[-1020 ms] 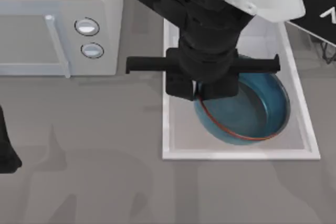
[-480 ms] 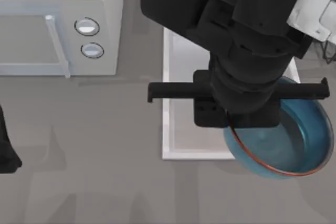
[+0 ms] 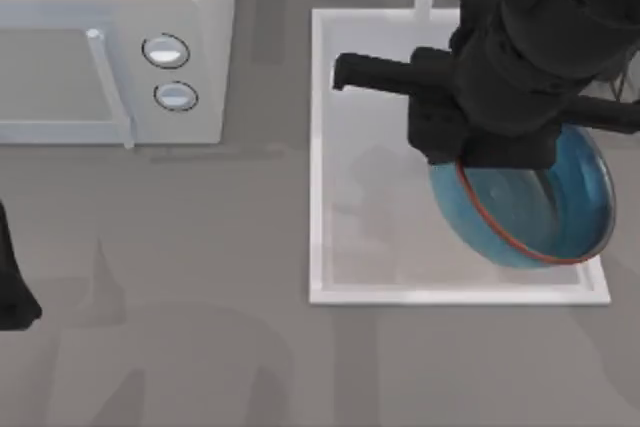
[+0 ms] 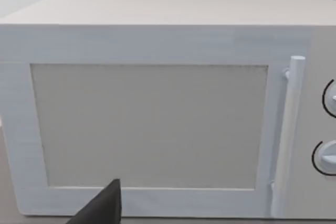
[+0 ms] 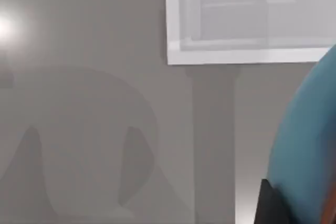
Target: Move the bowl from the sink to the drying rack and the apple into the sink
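Bowl (image 3: 540, 209) hangs tilted over the sink (image 3: 322, 147) (right side), clamped in the right hand (image 3: 470, 162).

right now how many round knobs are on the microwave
2. Both are on the microwave front panel in the top view: upper knob and lower knob directly below it. The left wrist view shows their edges too.

Glossy blue bowl (image 3: 560, 207) with red-orange rim, white sink (image 3: 318, 147), white microwave (image 3: 110, 47), grey table (image 3: 200, 297)
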Controlling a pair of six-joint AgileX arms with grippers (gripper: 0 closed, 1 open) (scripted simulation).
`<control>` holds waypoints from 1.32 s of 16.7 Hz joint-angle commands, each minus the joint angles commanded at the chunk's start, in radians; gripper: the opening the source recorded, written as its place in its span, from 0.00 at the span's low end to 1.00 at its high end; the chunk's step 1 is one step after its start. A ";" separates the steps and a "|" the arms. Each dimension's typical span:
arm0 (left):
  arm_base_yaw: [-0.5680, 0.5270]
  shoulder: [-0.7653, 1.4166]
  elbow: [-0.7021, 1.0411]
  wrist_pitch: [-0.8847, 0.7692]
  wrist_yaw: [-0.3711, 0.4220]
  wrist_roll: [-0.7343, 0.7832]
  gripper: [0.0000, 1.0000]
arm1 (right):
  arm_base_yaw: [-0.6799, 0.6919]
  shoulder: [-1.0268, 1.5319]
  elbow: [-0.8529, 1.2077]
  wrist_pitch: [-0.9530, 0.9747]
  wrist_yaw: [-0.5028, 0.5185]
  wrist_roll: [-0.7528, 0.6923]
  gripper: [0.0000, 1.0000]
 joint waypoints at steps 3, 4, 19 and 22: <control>0.000 0.000 0.000 0.000 0.000 0.000 1.00 | -0.190 -0.100 -0.099 0.250 -0.105 -0.142 0.00; 0.000 0.000 0.000 0.000 0.000 0.000 1.00 | -0.261 -0.133 -0.133 0.345 -0.143 -0.196 0.00; 0.000 0.000 0.000 0.000 0.000 0.000 1.00 | -1.209 -0.341 -0.446 1.335 -0.460 -0.842 0.00; 0.000 0.000 0.000 0.000 0.000 0.000 1.00 | -1.215 -0.344 -0.448 1.341 -0.460 -0.847 0.00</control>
